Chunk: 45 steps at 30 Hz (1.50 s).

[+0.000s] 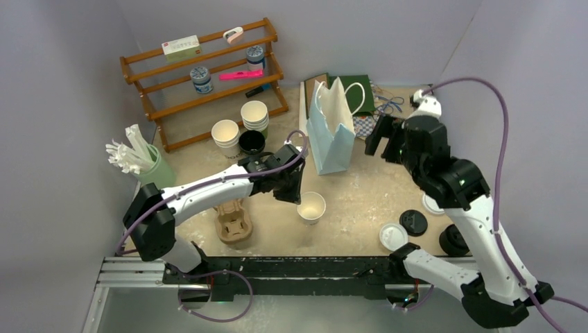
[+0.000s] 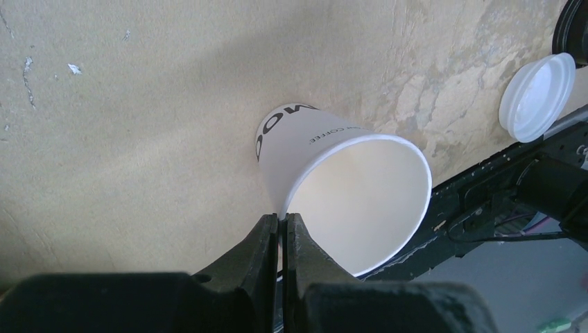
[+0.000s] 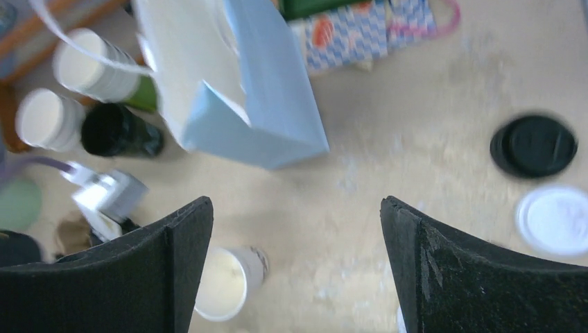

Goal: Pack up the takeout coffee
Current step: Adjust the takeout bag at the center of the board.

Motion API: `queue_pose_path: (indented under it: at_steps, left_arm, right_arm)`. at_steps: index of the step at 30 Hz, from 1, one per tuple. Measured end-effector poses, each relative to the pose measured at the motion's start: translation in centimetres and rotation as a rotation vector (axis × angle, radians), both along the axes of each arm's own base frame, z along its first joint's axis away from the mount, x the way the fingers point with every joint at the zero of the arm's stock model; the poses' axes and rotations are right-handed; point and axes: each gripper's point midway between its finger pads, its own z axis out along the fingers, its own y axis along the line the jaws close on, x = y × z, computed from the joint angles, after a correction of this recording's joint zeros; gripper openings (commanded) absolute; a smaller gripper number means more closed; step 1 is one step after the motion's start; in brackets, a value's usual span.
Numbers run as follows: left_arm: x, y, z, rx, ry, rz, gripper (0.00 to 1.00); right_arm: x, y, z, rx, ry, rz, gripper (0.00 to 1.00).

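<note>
Gray walls (image 1: 62,83) stand around the tan table (image 1: 360,194). My left gripper (image 2: 283,223) pinches the cream cup (image 2: 347,187) by its rim, mid-table. My right gripper (image 3: 295,208) is wide open, empty, at one o'clock from it. Such a thin pinch could bend the rim or tip the cup.

- cream-white paper cup (image 2: 312,139), printed "COFFEE", lidless and open-mouthed, sits mid-counter (image 1: 360,201); the left hand (image 2: 283,223) pinches its rim.
- white plastic lid (image 1: 393,236) lies flat to the cup's right, apart from it.
- black lid (image 1: 414,222) lies flat just beside the white one.
- black paper cup (image 1: 251,142), lidless, stands upright farther back beside the stacked cream cups (image 1: 254,114).
</note>
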Motion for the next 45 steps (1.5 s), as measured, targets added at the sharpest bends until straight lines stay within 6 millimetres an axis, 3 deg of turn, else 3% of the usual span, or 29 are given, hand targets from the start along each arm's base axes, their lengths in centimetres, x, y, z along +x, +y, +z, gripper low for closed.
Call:
queue_pose_path:
  at_steps: [7, 11, 15, 20, 26, 32, 39, 45]
  left_arm:
    - [1.4, -1.4, -0.1, 0.002, -0.003, 0.035, 0.0]
    - [2.7, -2.3, 0.1, 0.008, -0.021, 0.061, 0.0]
    - [3.7, -2.9, 0.1, 0.017, -0.036, 0.074, 0.05]
    - [4.3, -3.1, 0.5, 0.029, -0.045, 0.082, 0.19]
    - [4.4, -3.1, 0.7, 0.031, -0.055, 0.064, 0.36]
    - [4.4, -3.0, 1.3, 0.023, -0.069, 0.055, 0.41]
    - [4.1, -2.2, 4.3, -0.015, -0.124, 0.048, 0.56]
    - [3.5, -0.6, 9.6, -0.114, -0.222, 0.07, 0.57]
  right_arm:
    - [-4.6, 0.0, -12.8, 0.103, 0.316, -0.086, 0.92]
    - [-6.4, -0.1, -17.4, 0.147, 0.446, -0.157, 0.91]
    - [-7.3, -0.2, -19.2, 0.186, 0.491, -0.214, 0.93]
    - [-7.9, -0.5, -20.5, 0.212, 0.537, -0.281, 0.96]
    - [-9.6, -1.6, -22.9, 0.209, 0.624, -0.4, 0.93]
    - [-11.5, -2.9, -26.0, 0.2, 0.692, -0.501, 0.92]
    - [-12.6, -3.7, -28.5, 0.186, 0.756, -0.562, 0.87]
    - [-12.3, -4.4, -29.4, 0.141, 0.765, -0.595, 0.79]
